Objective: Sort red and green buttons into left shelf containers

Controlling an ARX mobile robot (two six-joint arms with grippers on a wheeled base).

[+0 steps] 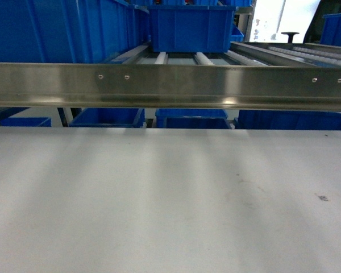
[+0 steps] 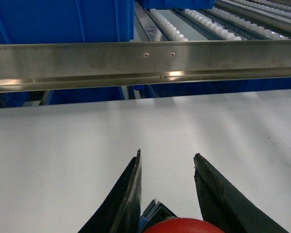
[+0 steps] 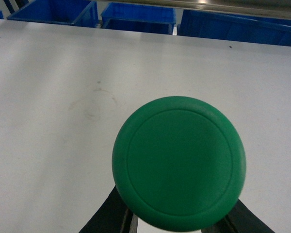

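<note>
Both buttons are already pinched: red button (image 2: 184, 226) in the left fingers (image 2: 132, 194), green button (image 3: 178, 162) in the right; the big blue bin (image 1: 57, 28) sits ahead-left.

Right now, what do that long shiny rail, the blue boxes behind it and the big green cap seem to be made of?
The rail looks like brushed steel: grey sheen, glare spots, small rivets. The blue boxes seem moulded plastic, smooth and uniformly coloured. The green cap appears matte plastic with a moulded ring, though I can't be sure.
</note>
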